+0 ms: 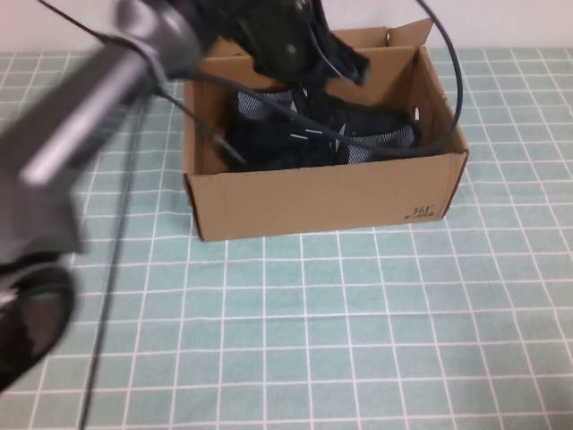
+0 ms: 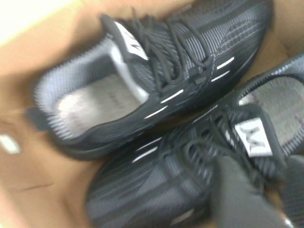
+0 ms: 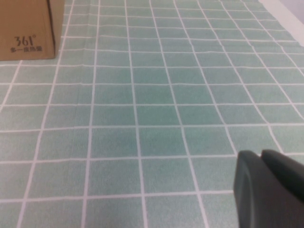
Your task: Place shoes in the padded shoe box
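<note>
- Nearest to you is the green checked tablecloth (image 1: 358, 340), which runs from the near edge up to the cardboard shoe box (image 1: 322, 202); take that box as your landmark.
- The right gripper (image 3: 268, 190) is out of the high view. Its wrist camera shows only a dark finger edge low over the cloth, well apart from the box corner with the "361" print (image 3: 23, 42). You cannot tell from this whether its fingers are apart or together.
- On the near left side of the box, the left arm (image 1: 98, 107) crosses the high view as a grey blurred bar that reaches up and over the box's left wall.
- The box stands upright on the cloth with its top open, and its printed corner is at the near right.
- Both shoes (image 1: 313, 134) lie inside the box, side by side and touching along their length. From the left wrist you see one shoe (image 2: 156, 76) with its grey lining open to the camera and the other shoe (image 2: 190, 161) just beside it, heels pointing opposite ways.
- The left gripper (image 1: 304, 45) hangs above the box's far half, over the shoes. Its dark fingers (image 2: 237, 194) are well above the second shoe's laces, though blur keeps you from judging their spread or any grip.
- Behind the box, its rear flaps (image 1: 394, 36) stand upright.
</note>
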Robot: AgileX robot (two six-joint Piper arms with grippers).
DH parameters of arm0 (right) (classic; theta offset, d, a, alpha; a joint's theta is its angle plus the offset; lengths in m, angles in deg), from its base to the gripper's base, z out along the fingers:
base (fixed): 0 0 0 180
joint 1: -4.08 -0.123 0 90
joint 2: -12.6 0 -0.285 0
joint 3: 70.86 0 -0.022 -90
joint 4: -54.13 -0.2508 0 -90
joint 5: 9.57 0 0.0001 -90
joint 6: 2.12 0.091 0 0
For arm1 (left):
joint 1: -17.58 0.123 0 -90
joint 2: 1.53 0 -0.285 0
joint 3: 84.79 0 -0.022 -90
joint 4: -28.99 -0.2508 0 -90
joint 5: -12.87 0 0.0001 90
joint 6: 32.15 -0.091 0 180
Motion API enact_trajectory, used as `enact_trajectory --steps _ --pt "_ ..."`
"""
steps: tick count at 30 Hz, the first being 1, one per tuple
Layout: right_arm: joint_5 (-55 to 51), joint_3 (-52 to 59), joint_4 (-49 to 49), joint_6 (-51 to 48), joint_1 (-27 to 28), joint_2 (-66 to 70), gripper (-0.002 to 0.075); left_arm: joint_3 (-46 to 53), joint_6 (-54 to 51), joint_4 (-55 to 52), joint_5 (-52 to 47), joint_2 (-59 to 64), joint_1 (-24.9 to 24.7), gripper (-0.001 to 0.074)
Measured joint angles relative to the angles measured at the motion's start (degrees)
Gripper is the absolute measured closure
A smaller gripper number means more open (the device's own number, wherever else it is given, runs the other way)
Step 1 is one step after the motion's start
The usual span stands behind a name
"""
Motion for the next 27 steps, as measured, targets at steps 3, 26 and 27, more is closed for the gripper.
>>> enact_trajectory --steps 3,26,27 --pt "0.00 0.00 0.00 0.00 0.00 0.00 0.0734 6.88 -1.30 -1.36 1.02 -7.24 0.02 0.0675" --pt "0.00 0.00 0.00 0.00 0.00 0.00 0.0734 83.00 4.33 -8.92 30.98 -76.27 0.02 0.0736" --pt "0.00 0.00 0.00 0.00 0.00 0.00 0.0734 85.09 5.11 -8.92 31.10 -78.81 0.02 0.0737"
